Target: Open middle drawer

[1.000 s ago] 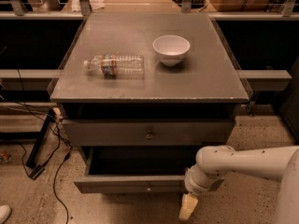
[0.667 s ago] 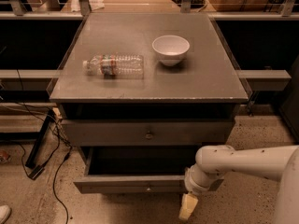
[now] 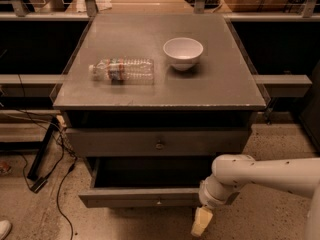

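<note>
Middle drawer (image 3: 135, 198) stands pulled out toward the near side below the upper drawer front (image 3: 115, 143). Its inside is too dark to make out, and the right end of its front is hidden behind the arm (image 3: 260, 176). The gripper (image 3: 202, 222) hangs pointing down just near of that right end, well right of the knob (image 3: 159, 201); whether it is spread or closed cannot be told.

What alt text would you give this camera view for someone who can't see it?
The middle drawer of a gray cabinet stands pulled out, with the gripper of a white robot arm low by the right end of its front. On the cabinet's top are a plastic bottle on its side and an upright white bowl.
</note>
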{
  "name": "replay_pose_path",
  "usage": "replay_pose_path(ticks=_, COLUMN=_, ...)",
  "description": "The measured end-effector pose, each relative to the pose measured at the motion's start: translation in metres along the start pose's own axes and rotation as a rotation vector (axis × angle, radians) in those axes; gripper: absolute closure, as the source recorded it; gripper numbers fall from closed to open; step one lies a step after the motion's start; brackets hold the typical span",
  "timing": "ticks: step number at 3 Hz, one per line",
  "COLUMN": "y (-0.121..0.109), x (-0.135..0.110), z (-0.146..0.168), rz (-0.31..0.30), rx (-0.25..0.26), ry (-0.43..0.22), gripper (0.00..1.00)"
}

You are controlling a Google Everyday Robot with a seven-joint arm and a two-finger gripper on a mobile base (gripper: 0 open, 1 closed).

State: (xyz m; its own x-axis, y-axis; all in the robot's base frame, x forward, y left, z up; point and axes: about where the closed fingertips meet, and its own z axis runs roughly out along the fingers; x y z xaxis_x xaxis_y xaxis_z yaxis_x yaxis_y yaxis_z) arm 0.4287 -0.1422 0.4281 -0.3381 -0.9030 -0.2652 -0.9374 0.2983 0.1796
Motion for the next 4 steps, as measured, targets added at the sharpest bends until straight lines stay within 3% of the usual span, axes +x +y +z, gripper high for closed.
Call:
replay_pose_path(ticks=1, y=-0.001, x=-0.001, z=-0.002, rz=0.002, rx=-0.001, ry=-0.001, gripper=0.0)
replay_pose_path(ticks=2, y=0.015, x=0.002, z=-0.014, rz=0.058, rx=-0.013, ry=-0.012, gripper=0.0)
replay_pose_path(ticks=3, y=0.022, x=0.001, z=-0.021, rz=0.074, rx=-0.02, ry=-0.016, gripper=0.0)
replay_pose_path(ticks=4, y=0.092, x=0.039, z=-0.043, rz=0.224, rx=-0.072, ry=-0.002, gripper=0.0)
